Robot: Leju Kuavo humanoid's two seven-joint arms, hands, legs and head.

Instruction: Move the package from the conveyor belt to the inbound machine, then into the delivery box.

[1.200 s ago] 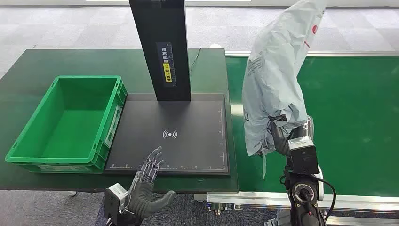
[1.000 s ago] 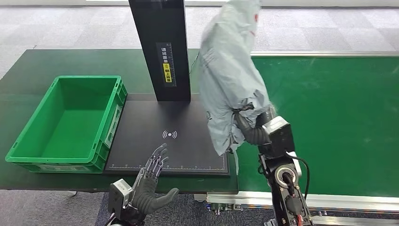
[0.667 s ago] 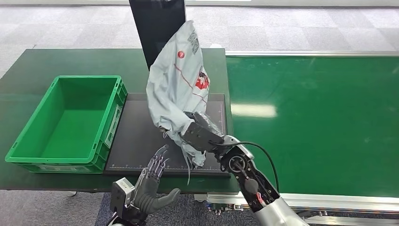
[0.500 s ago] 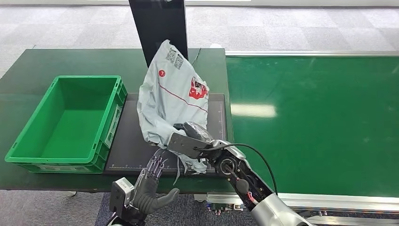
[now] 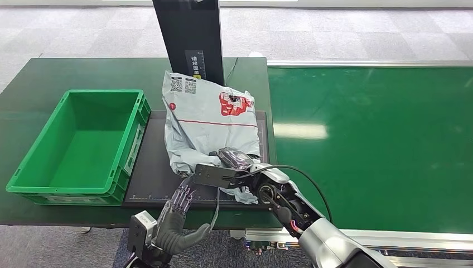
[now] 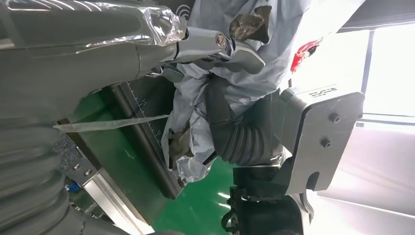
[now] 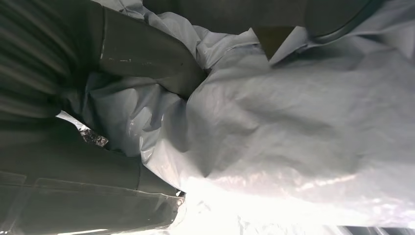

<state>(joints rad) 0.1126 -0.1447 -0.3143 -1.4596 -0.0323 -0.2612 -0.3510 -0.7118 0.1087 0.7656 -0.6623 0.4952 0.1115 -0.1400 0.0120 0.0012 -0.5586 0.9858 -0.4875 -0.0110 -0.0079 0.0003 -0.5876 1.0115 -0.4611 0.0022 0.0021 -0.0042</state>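
— Now, where's the package [image 5: 209, 125]?

— Lying crumpled at the centre of the frame, on the black scanner pad [image 5: 156, 167], top edge leaning against the dark post [image 5: 189, 33].

— Held?

— Gripped at its lower edge by the right hand [image 5: 231, 167], fingers [image 7: 147, 54] sunk into the grey plastic.

— And the left hand [image 5: 175, 220]?

— Low in the frame, just below the pad's near edge, fingers spread, holding nothing.

— Around it?

— Green box [image 5: 33, 162] at left, touching the pad; green belt [image 5: 379, 139] filling the right half.
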